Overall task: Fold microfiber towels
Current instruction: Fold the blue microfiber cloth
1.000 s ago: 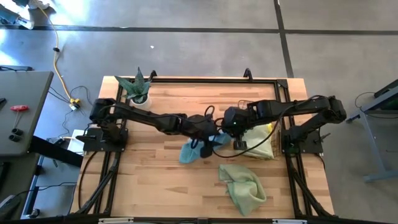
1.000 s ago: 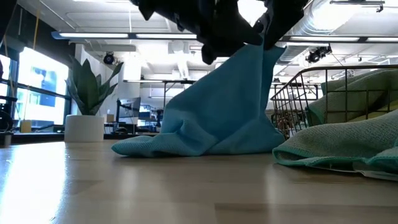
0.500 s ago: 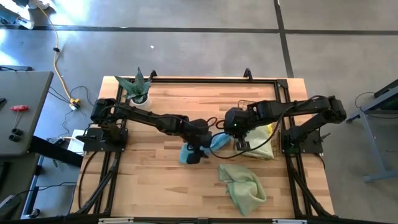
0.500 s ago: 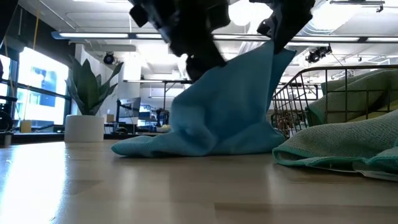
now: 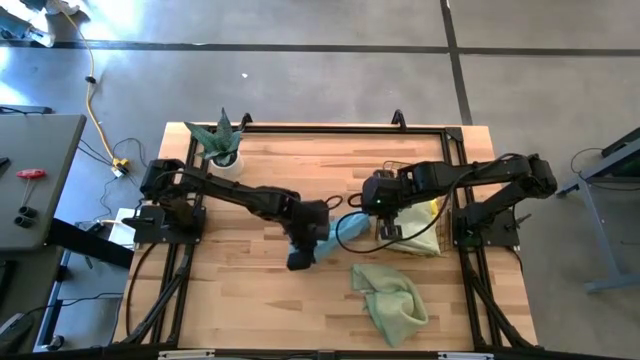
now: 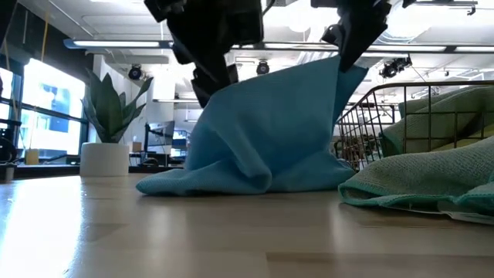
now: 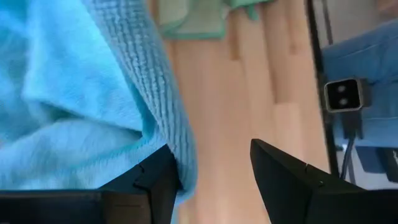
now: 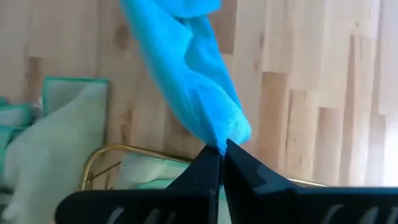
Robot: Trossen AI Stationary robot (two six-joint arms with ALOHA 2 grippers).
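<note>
A light blue microfiber towel [image 5: 338,230] hangs from my right gripper [image 8: 222,155], which is shut on it above the table's middle. Its lower part [image 6: 231,181] rests bunched on the wood. My left gripper [image 7: 214,180] stands open at the towel's left side [image 6: 204,100], tipped downward. A pale green towel [image 5: 390,295] lies crumpled on the table nearer the front edge. More towels [image 6: 440,116], pale green and yellow, fill the basket. My left gripper has one finger [image 7: 149,183] against the blue towel's hanging edge [image 7: 177,140]. Its other finger [image 7: 292,180] stands free over bare wood, and nothing is pinched between the two. My right gripper pinches the towel's top edge [image 8: 227,138] between its two fingers, coming from above and pointing down. The towel hangs below the fingers with its lower end on the table.
The copper wire basket [image 5: 428,215] stands just right of my right gripper. A potted plant [image 5: 222,142] sits at the far left corner. Bare wood lies at the table's near left [image 5: 230,300].
My left gripper has gone down and toward the table's left and near edges, tipping its fingers further downward. The blue towel's left side has spread out leftward with it. Its top has stayed in my right gripper.
</note>
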